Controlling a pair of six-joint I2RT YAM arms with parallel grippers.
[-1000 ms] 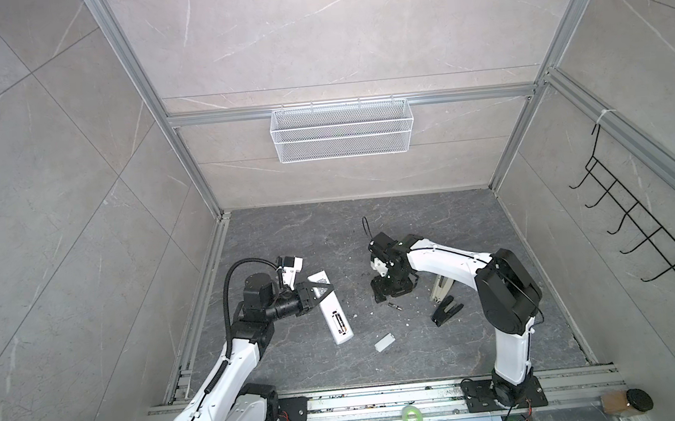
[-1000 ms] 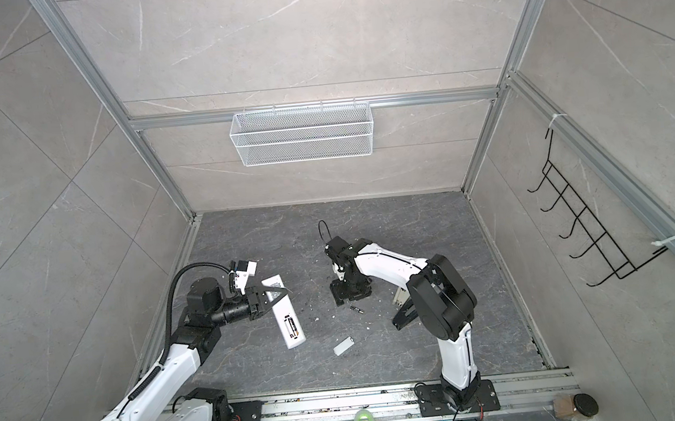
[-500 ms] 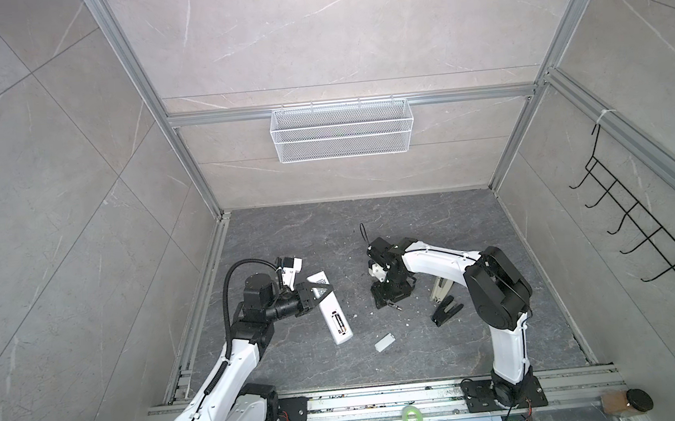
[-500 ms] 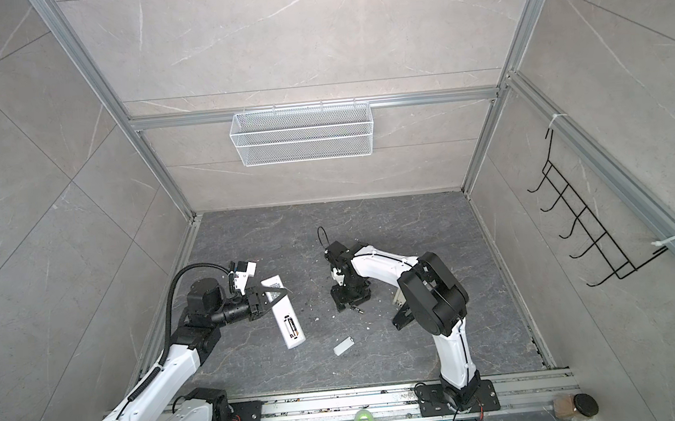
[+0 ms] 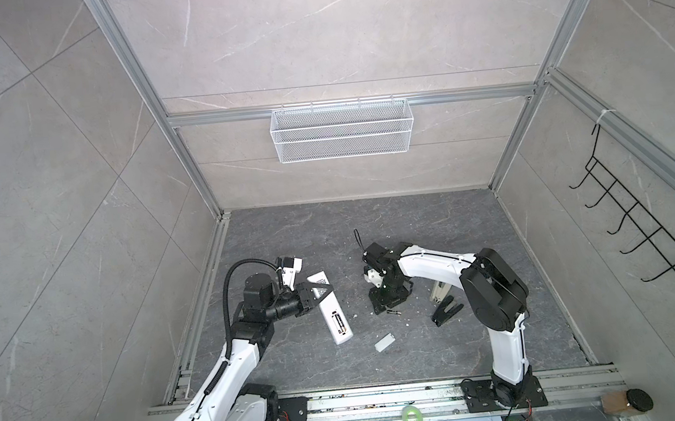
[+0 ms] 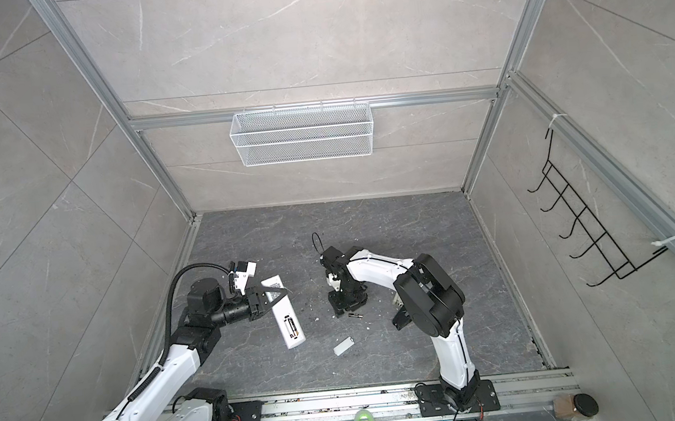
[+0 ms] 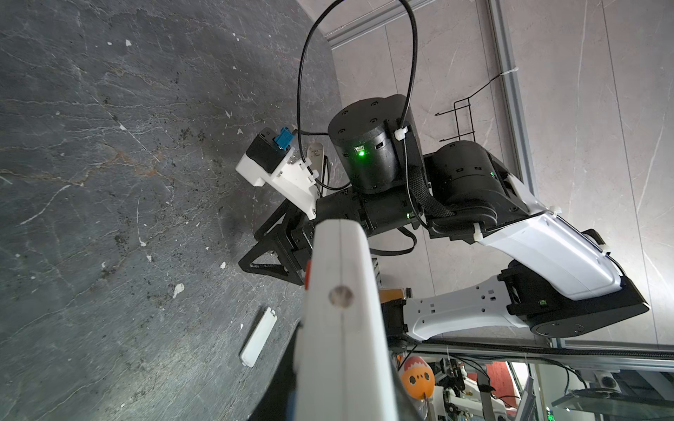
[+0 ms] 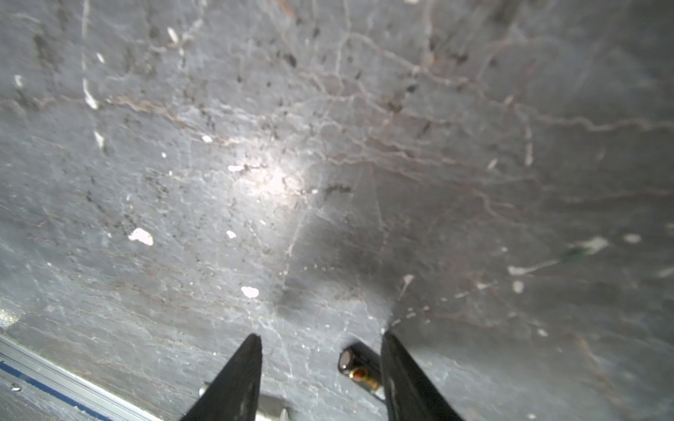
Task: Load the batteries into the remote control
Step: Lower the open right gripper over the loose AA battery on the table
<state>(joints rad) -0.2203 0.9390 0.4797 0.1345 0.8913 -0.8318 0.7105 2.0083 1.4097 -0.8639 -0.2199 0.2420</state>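
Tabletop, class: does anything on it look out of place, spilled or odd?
Yes. White crumbs lie scattered over the dark tabletop like debris. A small white cover lies loose, apart from the remote control. One battery lies unloaded on the surface, between the fingers of the open right pincer.

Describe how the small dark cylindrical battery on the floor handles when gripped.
The small dark cylindrical battery lies on its side: likely rolls if nudged. It sits close to one finger of the right gripper, so closing may push it first.
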